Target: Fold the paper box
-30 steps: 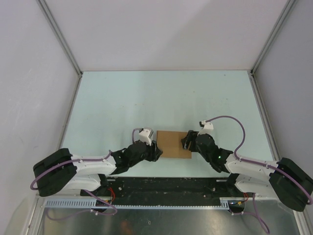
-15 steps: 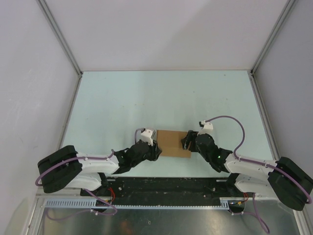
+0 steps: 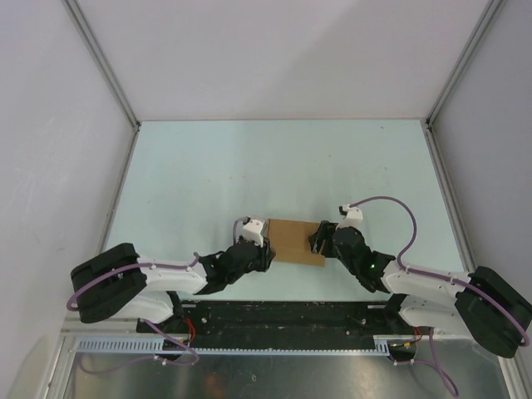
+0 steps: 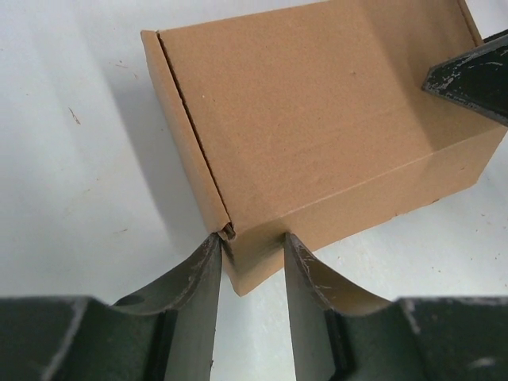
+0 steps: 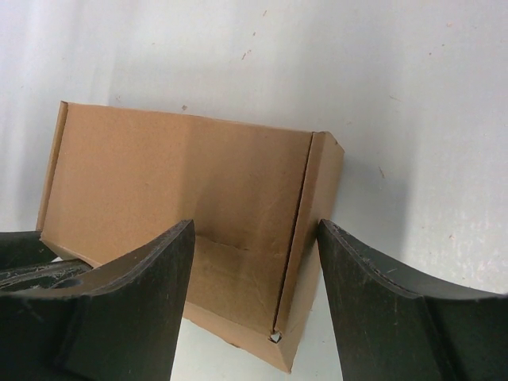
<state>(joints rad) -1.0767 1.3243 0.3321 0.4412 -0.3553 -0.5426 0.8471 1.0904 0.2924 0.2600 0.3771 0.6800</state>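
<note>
**Box lies crosswise between the two pincers, left one on its near-left corner**

The paper box (image 3: 295,242) sits on the tabletop (image 3: 274,166) close to the near edge, about midway between the two arms. Its long axis runs left to right. It looks nearly formed, with a narrow end flap standing along each short side.

The left pincer (image 4: 250,266) meets the box at its near-left corner. Its jaws are drawn in around that corner and both fingertips (image 4: 213,252) are at the cardboard. Whether they already pinch it cannot be told.

The right pincer (image 5: 254,298) stands wide open astride the right end. The end flap and near-right corner lie between its jaws, and no grip shows.

Each arm is about equally near its own end, so the next move probably turns on the left corner: the box extends rightward and away from that pincer.

The far side of the tabletop lies open for pushing or turning. On the near side the arm bases crowd in, and the side walls stand well apart.
</note>
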